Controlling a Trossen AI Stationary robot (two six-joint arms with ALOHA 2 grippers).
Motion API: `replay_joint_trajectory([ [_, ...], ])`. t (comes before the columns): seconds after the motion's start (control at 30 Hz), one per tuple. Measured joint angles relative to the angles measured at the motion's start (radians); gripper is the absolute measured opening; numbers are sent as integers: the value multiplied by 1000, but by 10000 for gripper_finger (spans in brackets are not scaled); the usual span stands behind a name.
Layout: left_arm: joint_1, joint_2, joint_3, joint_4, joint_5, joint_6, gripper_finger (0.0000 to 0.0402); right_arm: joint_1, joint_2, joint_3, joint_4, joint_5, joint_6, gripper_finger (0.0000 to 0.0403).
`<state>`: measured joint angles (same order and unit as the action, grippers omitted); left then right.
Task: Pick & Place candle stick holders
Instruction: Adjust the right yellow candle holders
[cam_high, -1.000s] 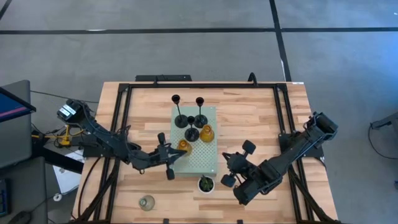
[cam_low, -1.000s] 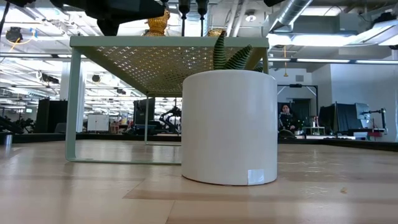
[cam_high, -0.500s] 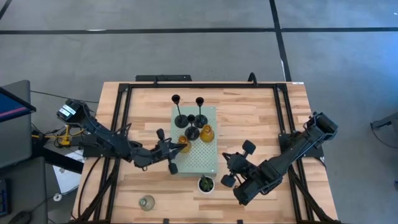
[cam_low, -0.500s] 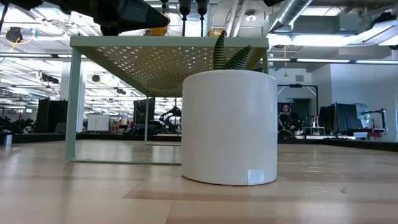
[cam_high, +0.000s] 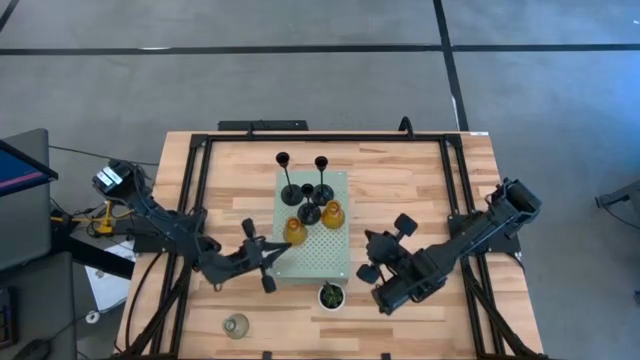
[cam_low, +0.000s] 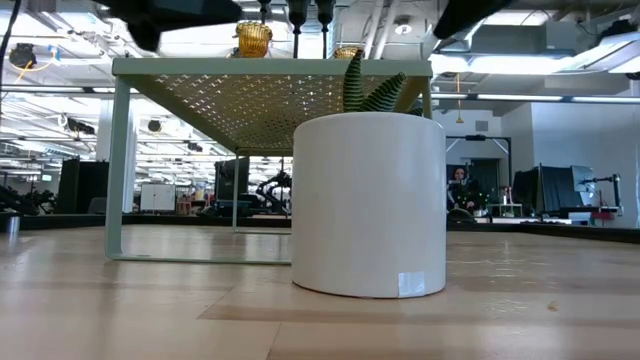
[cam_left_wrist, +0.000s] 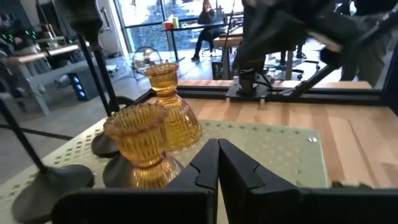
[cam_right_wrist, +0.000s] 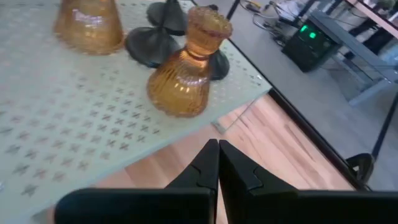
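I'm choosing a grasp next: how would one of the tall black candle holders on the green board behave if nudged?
The black candle holder has a thin stem over a small round base, so it probably tips easily. It looks rigid, likely metal. Neighbours crowd it on the green board, so a fall might knock the amber glass holder.

Your left gripper (cam_high: 262, 262) has pulled back from the amber holder (cam_high: 294, 231) it was at half a second ago, off toward the perforated board (cam_high: 322, 252)'s left edge, fingers closed, empty. Your right gripper (cam_high: 385, 249) has crept along that board's right edge, also closed.
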<state>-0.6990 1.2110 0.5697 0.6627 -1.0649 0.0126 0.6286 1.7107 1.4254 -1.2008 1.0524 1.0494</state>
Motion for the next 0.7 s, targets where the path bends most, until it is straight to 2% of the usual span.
replay_joint_trajectory([
  [0.17,-111,0,0,-1,-159,51,8,-47,0,0,1,-9,-49,0],
  [0.4,-208,0,0,-3,-242,86,8,-115,-14,-52,6,-62,-109,0],
  [0.57,-241,0,0,-3,-308,98,8,-149,-107,-177,50,-154,-122,0],
  [0.7,-266,0,0,-4,-315,131,8,-169,-234,-299,193,-203,-202,0],
])
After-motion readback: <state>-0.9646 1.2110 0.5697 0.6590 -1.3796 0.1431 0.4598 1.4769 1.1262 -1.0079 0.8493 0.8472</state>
